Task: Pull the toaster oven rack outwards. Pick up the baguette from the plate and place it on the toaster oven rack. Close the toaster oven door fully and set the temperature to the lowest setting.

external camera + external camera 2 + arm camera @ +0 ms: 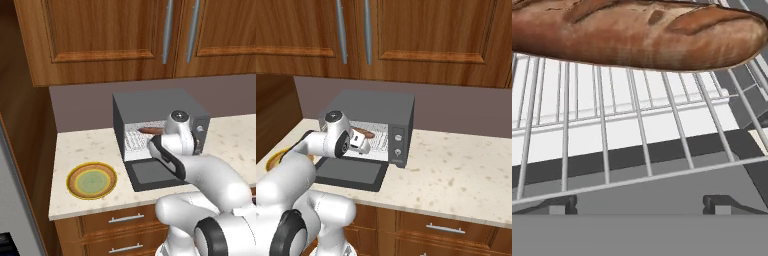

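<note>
On rack: one baguette; fingers apart, holding nothing; one plate bare.

Crusty matt baguette on shiny wire toaster oven rack.

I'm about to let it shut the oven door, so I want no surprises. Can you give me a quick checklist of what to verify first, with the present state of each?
1. Baguette lies on the rack: ok; in the hand view it rests across the bars.
2. Gripper lets go of the bread: ok, the fingers stand wide apart below it, holding nothing.
3. Plate has nothing on it: ok.
4. Door open and flat: ok, it lies folded down on the counter.
5. Rack pushed back in enough for the door to close: cannot tell.
6. Arm out of the door's swing: not ok, the hand is in the toaster oven's opening, with the arm over the door.
</note>
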